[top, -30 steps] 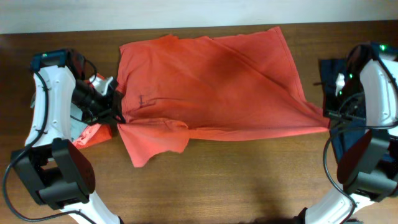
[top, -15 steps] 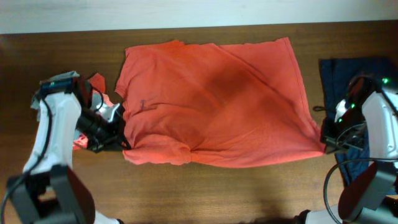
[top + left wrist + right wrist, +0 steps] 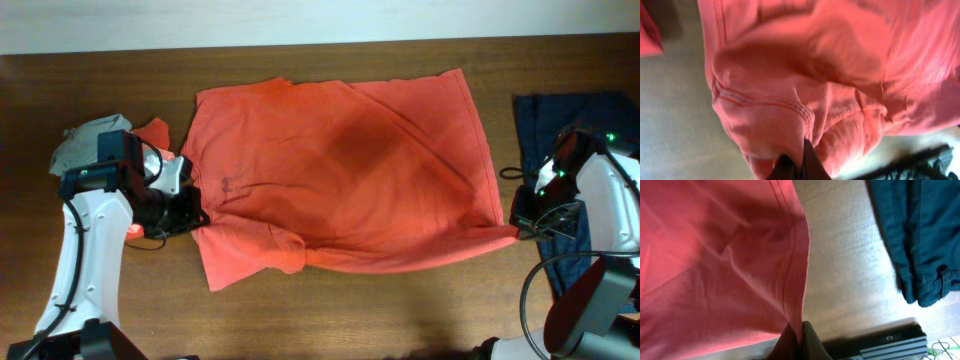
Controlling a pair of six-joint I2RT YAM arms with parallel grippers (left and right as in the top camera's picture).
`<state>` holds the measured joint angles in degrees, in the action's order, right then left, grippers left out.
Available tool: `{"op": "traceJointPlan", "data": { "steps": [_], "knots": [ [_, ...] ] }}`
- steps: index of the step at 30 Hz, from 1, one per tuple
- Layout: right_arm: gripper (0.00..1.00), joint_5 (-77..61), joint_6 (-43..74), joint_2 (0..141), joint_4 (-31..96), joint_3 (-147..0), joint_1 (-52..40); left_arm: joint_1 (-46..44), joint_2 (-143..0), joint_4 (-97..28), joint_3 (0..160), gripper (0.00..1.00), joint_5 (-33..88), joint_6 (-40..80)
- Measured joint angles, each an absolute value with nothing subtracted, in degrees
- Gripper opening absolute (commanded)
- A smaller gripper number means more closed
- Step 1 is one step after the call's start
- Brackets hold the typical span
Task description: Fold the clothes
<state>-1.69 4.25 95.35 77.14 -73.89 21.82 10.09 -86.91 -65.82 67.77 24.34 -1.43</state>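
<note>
— Left gripper, is it holding something?
— Yes. Its jaws are pressed together on the left edge of the large orange-red cotton T-shirt. In the left wrist view a stitched seam runs down between the dark fingers.
— And the right gripper?
— Also closed, pinching the hemmed corner at the near right of the same shirt. Its wrist view shows the hem going straight into the fingers.
— Where does the shirt lie?
— Its far part is on the brown wooden table, the near edge held up in the air by both grippers. Its long axis goes from left to right, so from each gripper the cloth lies inward, toward the middle, and mostly toward the far side.
— Which arm is nearer for the next move?
— I judge that each one serves its own end. One short sleeve is crumpled at the near left, just beside the left gripper, so that arm should smooth it.
— Other clothes?
— A dark navy garment lies beside the right gripper, not touching the shirt. A small grey cloth is by the left arm. Both must wait, I think.
</note>
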Motion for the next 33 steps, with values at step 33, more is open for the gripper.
{"op": "traceJointPlan", "data": {
  "steps": [33],
  "knots": [
    [0.06, -10.66, 1.43, 105.45, 44.66, -73.78, 16.78, 10.09, -98.3, -46.04, 67.66, 0.01, 23.44, 5.08]
  ]
}}
